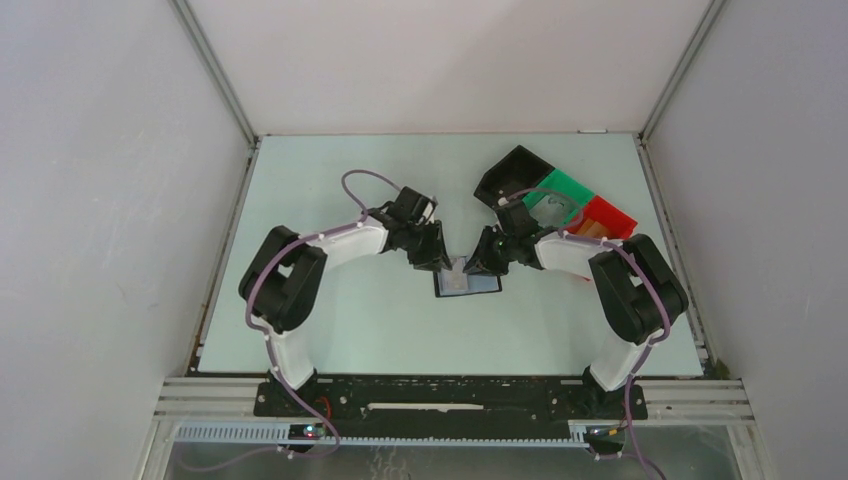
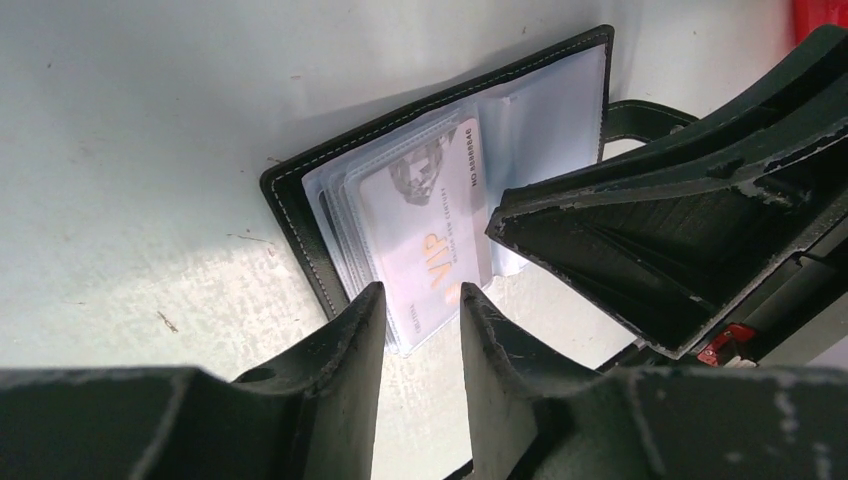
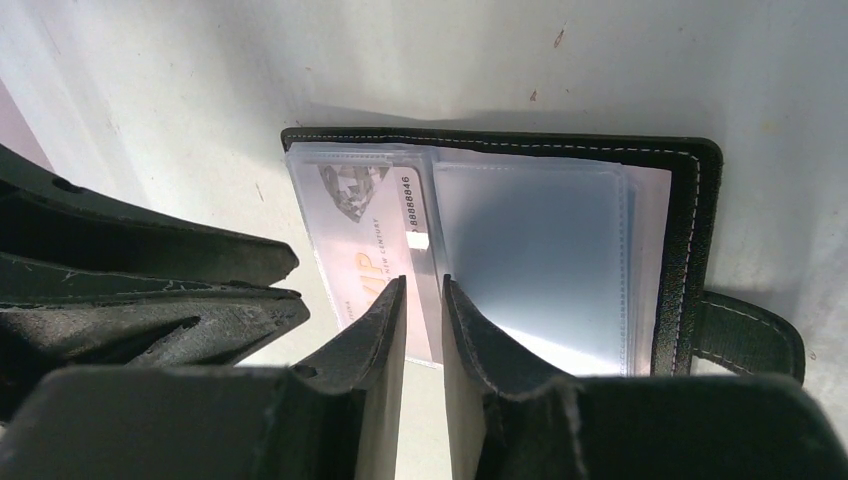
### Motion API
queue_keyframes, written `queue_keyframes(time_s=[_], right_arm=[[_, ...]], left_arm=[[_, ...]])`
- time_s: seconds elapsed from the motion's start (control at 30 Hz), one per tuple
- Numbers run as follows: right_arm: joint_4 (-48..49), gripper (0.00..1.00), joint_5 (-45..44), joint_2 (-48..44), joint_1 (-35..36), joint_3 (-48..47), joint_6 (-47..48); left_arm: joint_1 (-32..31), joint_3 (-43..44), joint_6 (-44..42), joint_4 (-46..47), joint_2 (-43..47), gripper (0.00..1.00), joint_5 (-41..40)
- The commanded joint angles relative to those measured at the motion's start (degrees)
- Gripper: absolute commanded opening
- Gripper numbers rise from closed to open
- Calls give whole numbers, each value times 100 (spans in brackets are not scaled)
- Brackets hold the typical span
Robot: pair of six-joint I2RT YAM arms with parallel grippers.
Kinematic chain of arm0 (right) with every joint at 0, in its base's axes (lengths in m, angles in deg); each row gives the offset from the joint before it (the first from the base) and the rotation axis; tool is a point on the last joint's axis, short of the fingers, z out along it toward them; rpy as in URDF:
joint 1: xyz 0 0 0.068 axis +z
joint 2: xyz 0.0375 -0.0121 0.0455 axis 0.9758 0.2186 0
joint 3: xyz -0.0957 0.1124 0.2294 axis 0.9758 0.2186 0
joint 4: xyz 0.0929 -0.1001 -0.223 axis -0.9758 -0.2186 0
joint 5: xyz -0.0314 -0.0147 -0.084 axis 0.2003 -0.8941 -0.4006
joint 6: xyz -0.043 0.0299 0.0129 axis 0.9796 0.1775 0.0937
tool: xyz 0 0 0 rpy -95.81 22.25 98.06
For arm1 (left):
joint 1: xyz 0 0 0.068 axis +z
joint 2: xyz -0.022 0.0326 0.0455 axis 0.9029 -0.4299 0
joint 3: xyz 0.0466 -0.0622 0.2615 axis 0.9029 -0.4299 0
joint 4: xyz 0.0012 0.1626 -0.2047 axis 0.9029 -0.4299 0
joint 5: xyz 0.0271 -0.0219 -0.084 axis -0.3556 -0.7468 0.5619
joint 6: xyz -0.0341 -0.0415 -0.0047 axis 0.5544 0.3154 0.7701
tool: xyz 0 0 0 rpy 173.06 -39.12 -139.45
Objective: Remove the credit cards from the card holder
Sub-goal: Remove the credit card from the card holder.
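One credit card [image 2: 425, 235] in open card holder [image 2: 290, 205] (left claw [image 2: 422, 292], right claw [image 3: 422, 283]: state unclear)

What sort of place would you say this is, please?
Probably a robotics test cell: a pale table boxed in by white walls, a left arm and right arm bolted at its near edge, a card holder open between them.

card holder [image 1: 467, 281]: lies open on the table [image 1: 350, 320], mid-table, between the two grippers
credit card [image 2: 420, 230]: in the sleeves of the half away from the closure tab [image 3: 745, 330]
left gripper [image 2: 422, 295]: at the holder's left side, its fingers over the card, nothing between them
right gripper [image 3: 424, 285]: over the holder's middle, reaching in from the right
bin [image 1: 515, 175]: behind and right of the holder
trays [image 1: 585, 210]: just beside the bin, on its right
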Motion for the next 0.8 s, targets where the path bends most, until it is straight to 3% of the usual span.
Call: queue_keyframes(time_s=[0.0,0.4,0.63,0.77], right_arm=[[47,27,-86,-59,27,36,1],[337,27,134,124,-44,196,-141],[610,25,391,188,-110,316,-256],[858,25,542,234,-183,405,-351]], left_arm=[[-57,365,-110,-107,-152,38,-139],[-59,398,-59,-157,-494,34,-57],[-59,429,-64,-191,-627,13,-59],[-58,427,-84,-224,-673,16,-43]])
